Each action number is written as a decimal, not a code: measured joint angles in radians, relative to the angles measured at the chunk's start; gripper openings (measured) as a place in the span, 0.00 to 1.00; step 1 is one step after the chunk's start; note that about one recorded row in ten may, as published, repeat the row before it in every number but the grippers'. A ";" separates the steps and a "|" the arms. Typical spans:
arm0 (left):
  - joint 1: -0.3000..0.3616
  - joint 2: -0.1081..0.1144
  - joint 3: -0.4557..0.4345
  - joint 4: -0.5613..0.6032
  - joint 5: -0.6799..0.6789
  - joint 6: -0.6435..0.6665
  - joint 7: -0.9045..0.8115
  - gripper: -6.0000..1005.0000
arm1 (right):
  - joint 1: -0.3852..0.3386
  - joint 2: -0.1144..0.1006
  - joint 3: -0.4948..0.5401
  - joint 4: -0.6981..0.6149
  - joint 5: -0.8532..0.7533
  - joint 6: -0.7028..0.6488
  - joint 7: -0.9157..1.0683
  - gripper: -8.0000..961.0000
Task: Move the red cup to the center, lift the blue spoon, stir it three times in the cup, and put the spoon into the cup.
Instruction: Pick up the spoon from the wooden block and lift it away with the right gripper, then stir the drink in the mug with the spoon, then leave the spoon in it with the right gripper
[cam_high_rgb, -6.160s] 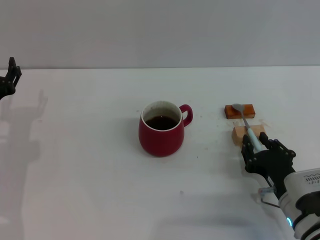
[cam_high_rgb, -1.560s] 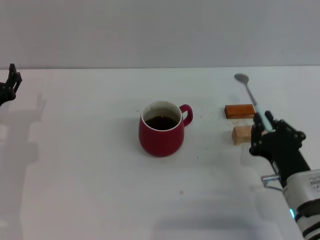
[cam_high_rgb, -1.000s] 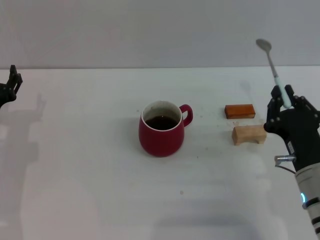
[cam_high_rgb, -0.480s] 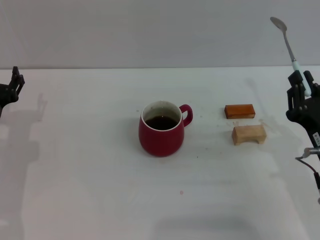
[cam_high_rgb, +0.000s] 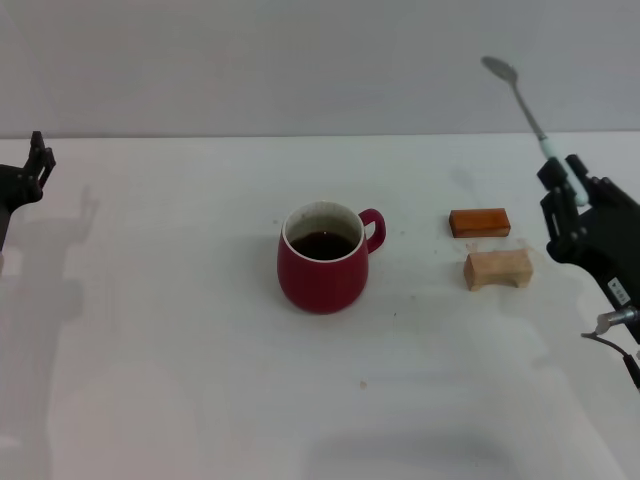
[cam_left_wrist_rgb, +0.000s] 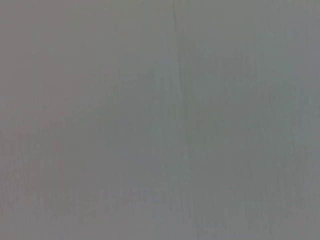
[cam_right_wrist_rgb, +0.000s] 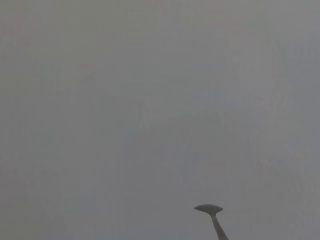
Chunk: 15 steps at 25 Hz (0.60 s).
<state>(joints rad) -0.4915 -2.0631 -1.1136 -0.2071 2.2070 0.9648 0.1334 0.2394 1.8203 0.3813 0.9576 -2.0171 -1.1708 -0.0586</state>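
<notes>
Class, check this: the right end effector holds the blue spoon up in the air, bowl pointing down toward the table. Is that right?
Not quite. In the head view the right end effector does hold the blue spoon in the air, but its bowl points up, not down.

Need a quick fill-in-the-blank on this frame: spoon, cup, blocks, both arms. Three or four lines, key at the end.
1. The right tool is shut on the handle of the blue ____, lifted off the table.
2. The blue spoon has its bowl pointing ____.
3. The red cup holds a ____ liquid.
4. The orange block and the tan block lie on the cup's ____-hand side; the left tool sits at the far left edge.

Missing words: spoon; up; dark; right
</notes>
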 joint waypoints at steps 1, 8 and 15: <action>0.000 0.000 0.000 0.000 0.000 0.000 0.000 0.85 | 0.003 -0.009 0.001 0.009 -0.006 0.015 -0.002 0.21; -0.006 -0.002 0.000 0.000 -0.001 -0.002 0.000 0.85 | 0.013 -0.052 0.066 0.067 -0.119 0.159 -0.006 0.22; -0.006 -0.001 0.000 0.000 -0.005 -0.011 0.000 0.85 | -0.053 -0.034 0.268 0.178 -0.382 0.388 -0.007 0.22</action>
<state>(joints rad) -0.4975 -2.0646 -1.1136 -0.2071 2.2019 0.9534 0.1334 0.1862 1.7859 0.6490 1.1351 -2.3990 -0.7823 -0.0660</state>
